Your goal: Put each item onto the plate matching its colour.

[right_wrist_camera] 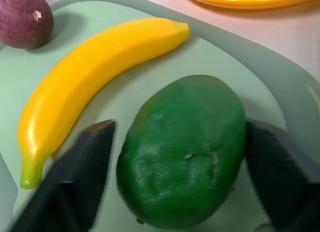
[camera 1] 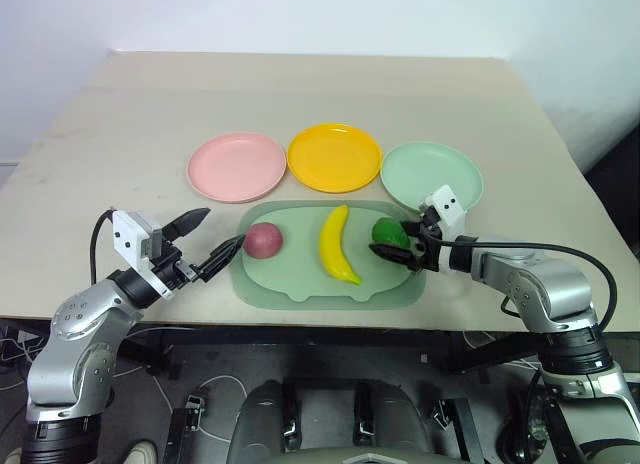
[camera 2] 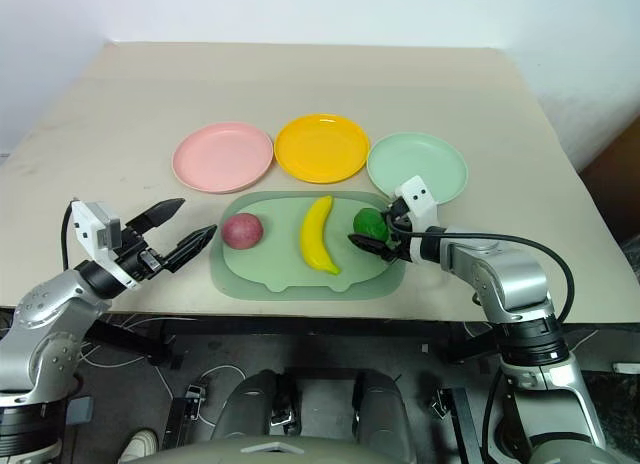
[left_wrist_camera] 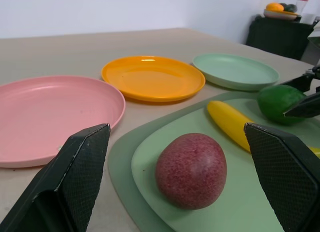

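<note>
- The lime [right_wrist_camera: 187, 152] lay on the mat [camera 1: 300, 279], at the mat's right end, beside the banana.
- The right pincer [camera 1: 399, 246] sat around the lime, one black finger [right_wrist_camera: 82, 167] on each side of it; the fingers stood spread with a narrow gap to the fruit on one side and none showing on the other, so no firm hold could be told.
- The banana [camera 1: 337, 244] lay in the middle of the mat, curved, its long axis running from the mat's far edge toward the near edge, well clear of the right pincer's fingers.
- The red fruit [camera 1: 263, 240] rested at the mat's left end, apart from the banana.
- The left pincer [camera 1: 212, 236] hovered just off the mat's left edge, pointing at the red fruit, its two fingers [left_wrist_camera: 75, 177] spread wide and holding nothing; one fingertip reached close to the mat's left rim.
- Beyond the mat's far edge three plates stood in a row on the surface [camera 1: 120, 114]: the pink plate [camera 1: 236, 166] past the mat's left end, the yellow plate [camera 1: 334, 156] past its middle, the green plate [camera 1: 432, 174] past its right end.
- The pink and yellow plates sat nearly rim to rim; the green plate's near rim lay just beside the mat's far right corner, right behind the right pincer.
- All three plates were bare.
</note>
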Controlling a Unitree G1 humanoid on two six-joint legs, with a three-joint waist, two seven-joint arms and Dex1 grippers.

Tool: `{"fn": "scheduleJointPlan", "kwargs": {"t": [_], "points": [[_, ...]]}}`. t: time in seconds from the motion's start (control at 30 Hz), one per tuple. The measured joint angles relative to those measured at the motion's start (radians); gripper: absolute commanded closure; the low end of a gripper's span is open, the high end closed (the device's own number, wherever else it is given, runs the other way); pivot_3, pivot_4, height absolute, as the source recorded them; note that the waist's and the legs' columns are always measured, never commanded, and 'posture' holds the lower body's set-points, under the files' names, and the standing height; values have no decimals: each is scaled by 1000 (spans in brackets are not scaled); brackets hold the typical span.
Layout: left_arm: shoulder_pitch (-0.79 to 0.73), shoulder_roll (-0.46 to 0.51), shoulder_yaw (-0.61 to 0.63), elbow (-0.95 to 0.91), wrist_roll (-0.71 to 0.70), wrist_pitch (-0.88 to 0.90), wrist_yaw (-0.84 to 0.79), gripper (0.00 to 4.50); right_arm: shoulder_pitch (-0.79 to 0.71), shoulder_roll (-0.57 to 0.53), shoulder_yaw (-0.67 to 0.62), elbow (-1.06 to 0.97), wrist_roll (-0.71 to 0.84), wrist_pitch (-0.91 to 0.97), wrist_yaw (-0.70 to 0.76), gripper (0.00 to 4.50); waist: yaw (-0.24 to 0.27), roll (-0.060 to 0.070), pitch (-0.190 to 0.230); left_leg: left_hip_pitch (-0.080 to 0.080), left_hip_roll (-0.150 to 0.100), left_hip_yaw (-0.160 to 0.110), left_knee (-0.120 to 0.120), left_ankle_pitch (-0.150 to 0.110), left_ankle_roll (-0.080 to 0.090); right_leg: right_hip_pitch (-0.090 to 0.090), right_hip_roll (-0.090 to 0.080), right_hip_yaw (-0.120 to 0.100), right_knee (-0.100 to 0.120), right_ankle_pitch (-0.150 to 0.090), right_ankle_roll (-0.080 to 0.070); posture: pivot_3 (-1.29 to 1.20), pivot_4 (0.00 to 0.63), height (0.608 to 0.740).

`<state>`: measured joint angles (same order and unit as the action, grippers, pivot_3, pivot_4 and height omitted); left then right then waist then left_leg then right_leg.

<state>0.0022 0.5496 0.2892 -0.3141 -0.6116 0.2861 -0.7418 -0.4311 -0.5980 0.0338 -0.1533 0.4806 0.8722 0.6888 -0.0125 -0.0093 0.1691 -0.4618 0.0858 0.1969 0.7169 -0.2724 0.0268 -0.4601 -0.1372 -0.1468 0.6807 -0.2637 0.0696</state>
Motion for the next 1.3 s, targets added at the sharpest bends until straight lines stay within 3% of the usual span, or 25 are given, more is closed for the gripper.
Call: {"fn": "scheduleJointPlan", "kwargs": {"t": [0.2,0.43,0.57,0.8,0.93,1.1,1.2,1.3], "points": [[5,-3,1,19,12,-18,-7,0,-30,-17,-18,-3,17,-5,43,1619,-1,0,0,0,0,0,0,0,0,0,0,0,0,0,0,0,150,695],[40,-3,10,18,13,-37,-15,0,-225,18,-77,132,-2,-82,3,1619,-3,0,0,0,0,1,0,0,0,-1,0,0,0,0,0,0,150,695],[72,-4,21,14,13,-39,-10,0,-323,47,-52,360,-89,-184,-22,1619,-3,0,0,0,0,2,0,0,0,-1,0,0,0,0,0,0,150,695],[81,-6,26,-33,12,-34,35,0,-557,134,-21,959,-305,-420,-239,1619,-9,1,1,-1,-1,4,0,1,-1,-2,1,1,2,0,0,0,150,695],[78,-6,27,-56,11,-22,62,0,-605,153,-30,1106,-343,-507,-289,1619,-11,1,1,0,-1,5,0,1,-1,-3,1,2,2,0,0,0,150,695],[69,-5,27,-79,11,3,88,0,-618,161,-52,1150,-353,-546,-294,27,-11,2,1,0,-1,5,0,1,-1,-3,1,2,2,0,0,0,150,695],[63,-5,27,-86,9,16,99,0,-615,163,-71,1115,-339,-522,-276,27,-11,3,2,-1,0,5,0,1,-1,-3,1,3,2,0,0,0,150,695],[56,-3,27,-92,2,34,104,0,-558,163,-100,853,-288,-415,-244,27,-10,4,2,-1,0,5,-1,1,-1,-3,2,3,2,0,1,0,150,695]]}}
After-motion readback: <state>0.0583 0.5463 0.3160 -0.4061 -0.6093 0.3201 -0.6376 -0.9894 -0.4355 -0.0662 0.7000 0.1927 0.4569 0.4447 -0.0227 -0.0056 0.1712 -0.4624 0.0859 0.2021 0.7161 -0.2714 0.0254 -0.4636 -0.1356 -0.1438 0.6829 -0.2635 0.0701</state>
